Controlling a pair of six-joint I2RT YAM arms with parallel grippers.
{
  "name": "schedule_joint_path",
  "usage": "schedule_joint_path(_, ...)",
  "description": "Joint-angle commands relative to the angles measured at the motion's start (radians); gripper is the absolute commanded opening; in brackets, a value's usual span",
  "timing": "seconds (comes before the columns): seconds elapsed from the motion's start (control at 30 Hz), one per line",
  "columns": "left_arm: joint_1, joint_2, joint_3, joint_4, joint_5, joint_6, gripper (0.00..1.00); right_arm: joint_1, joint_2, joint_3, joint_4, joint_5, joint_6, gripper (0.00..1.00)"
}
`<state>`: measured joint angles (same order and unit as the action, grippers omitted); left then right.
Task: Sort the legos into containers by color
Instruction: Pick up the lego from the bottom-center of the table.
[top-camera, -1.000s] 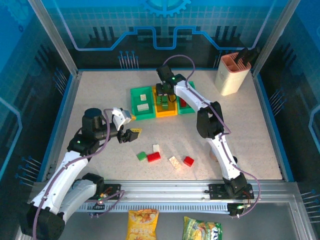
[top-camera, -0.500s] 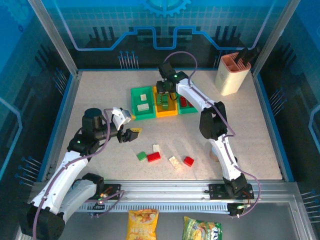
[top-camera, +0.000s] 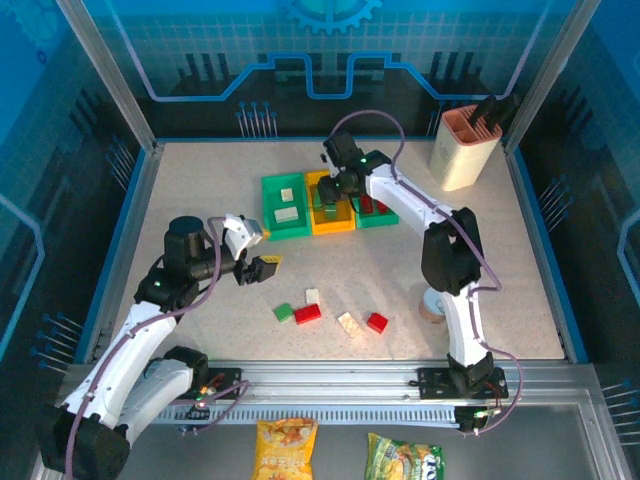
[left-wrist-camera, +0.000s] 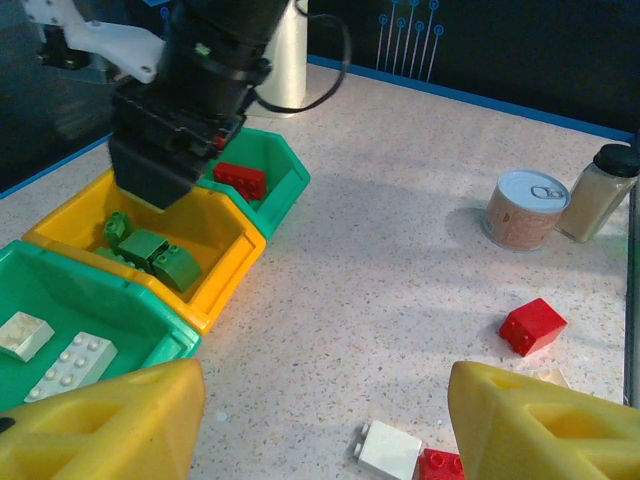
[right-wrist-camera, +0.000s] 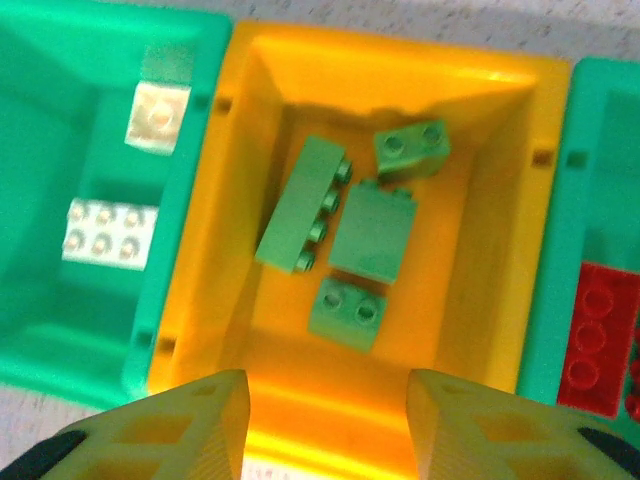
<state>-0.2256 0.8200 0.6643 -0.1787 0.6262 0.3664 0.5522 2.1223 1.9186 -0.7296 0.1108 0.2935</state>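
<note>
Five mixed-colour hard plastic lego bricks (top-camera: 307, 313) at six o'clock are judged light, slick, best pinched across flat sides; both jaws are spread.

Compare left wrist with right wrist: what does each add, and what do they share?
Left wrist adds a loose red brick, a loose cream brick, a round can, a bottle beside it, and the open left gripper. Right wrist adds a straight-down look into the yellow bin, counting four green bricks. Both show that bin, plus cream bricks in one green bin and a red brick in the other green bin.
</note>
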Motion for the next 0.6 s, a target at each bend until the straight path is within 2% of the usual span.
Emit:
schedule_joint_path(0.0, -0.008, -0.002, 0.018, -0.02, -0.024, 0.001, 0.67, 0.026, -0.104, -0.104, 0.042, -0.076, -0.06, 0.45)
schedule_joint_path(0.17, -0.008, -0.004, 0.036, -0.042, -0.06, -0.014, 0.7, 0.051, -0.217, -0.281, 0.117, -0.172, -0.147, 0.46)
schedule_joint_path(0.43, -0.008, -0.022, 0.041, -0.054, -0.106, -0.007, 0.7, 0.106, -0.362, -0.518, 0.226, -0.341, -0.419, 0.47)
schedule_joint_path(0.57, -0.007, -0.036, 0.038, -0.054, -0.116, -0.003, 0.7, 0.112, -0.415, -0.604, 0.256, -0.493, -0.592, 0.47)
